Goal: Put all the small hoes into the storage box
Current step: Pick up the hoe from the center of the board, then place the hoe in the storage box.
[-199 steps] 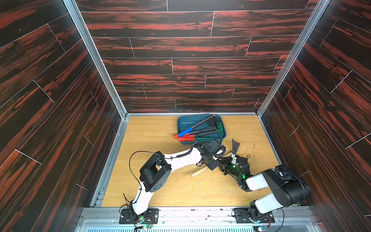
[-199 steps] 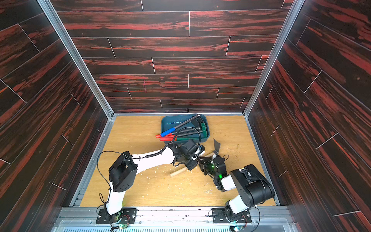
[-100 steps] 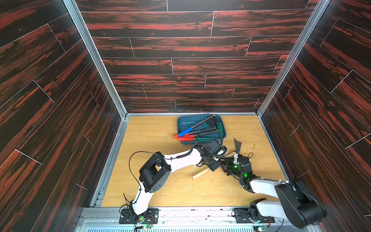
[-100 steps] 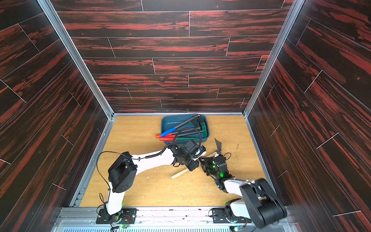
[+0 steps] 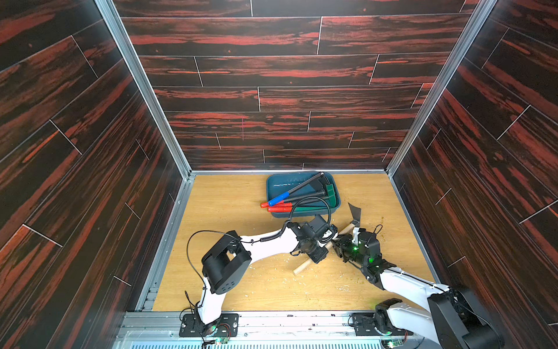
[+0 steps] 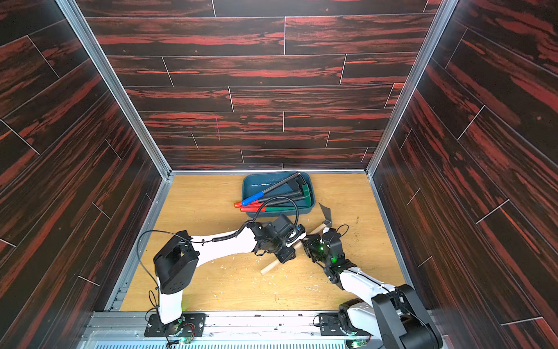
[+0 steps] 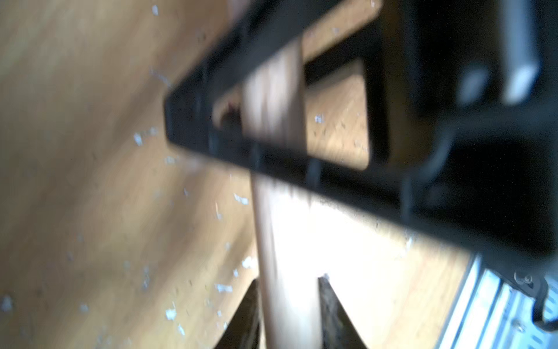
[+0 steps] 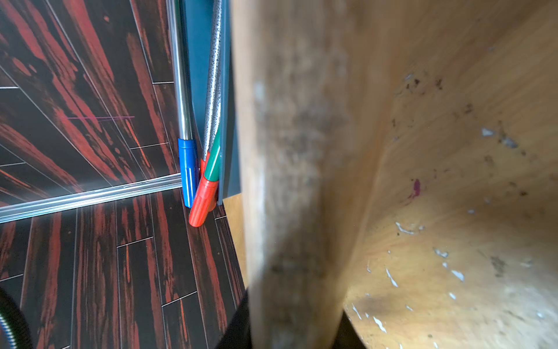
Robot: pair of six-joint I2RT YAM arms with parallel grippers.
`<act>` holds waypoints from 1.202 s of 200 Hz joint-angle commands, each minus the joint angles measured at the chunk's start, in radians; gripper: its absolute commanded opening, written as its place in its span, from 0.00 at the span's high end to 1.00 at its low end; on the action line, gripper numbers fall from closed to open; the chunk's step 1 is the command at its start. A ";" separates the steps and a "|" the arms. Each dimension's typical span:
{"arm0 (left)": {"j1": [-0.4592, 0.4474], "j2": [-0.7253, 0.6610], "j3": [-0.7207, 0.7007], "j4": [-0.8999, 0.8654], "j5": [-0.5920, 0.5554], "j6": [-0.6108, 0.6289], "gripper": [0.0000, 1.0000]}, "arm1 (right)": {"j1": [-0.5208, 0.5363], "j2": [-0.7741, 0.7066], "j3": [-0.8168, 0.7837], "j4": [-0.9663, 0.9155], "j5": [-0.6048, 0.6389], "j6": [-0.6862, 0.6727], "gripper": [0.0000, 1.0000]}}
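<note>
Wooden-handled small hoe [image 5: 302,267] just outside the storage box [image 5: 285,185], on its robot-facing side. Clamped in the right gripper [image 8: 294,329]; left gripper [image 7: 288,305] around the shaft too, grip too blurry to call. Looks like mid-handover. Next up: lifting over the rim.

I'm boxed in by dark plank walls [image 5: 287,72] streaked red, shiny metal strips [image 5: 143,87] up the corners, light wood floor [image 5: 229,196] under me with pale crumbs [image 5: 283,267] scattered about. Bright glare on it too.
</note>
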 commanded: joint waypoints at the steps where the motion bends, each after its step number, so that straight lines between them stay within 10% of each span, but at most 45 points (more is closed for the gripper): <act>1: -0.001 -0.069 -0.023 0.006 0.001 -0.021 0.67 | 0.011 -0.039 0.033 0.006 0.027 -0.052 0.86; 80: -0.001 -0.059 0.004 -0.024 -0.016 -0.020 1.00 | 0.019 -0.058 0.048 -0.025 0.032 -0.072 0.87; 240: -0.001 -0.157 0.128 -0.197 -0.129 0.118 1.00 | 0.018 -0.118 0.063 0.003 -0.012 -0.112 0.59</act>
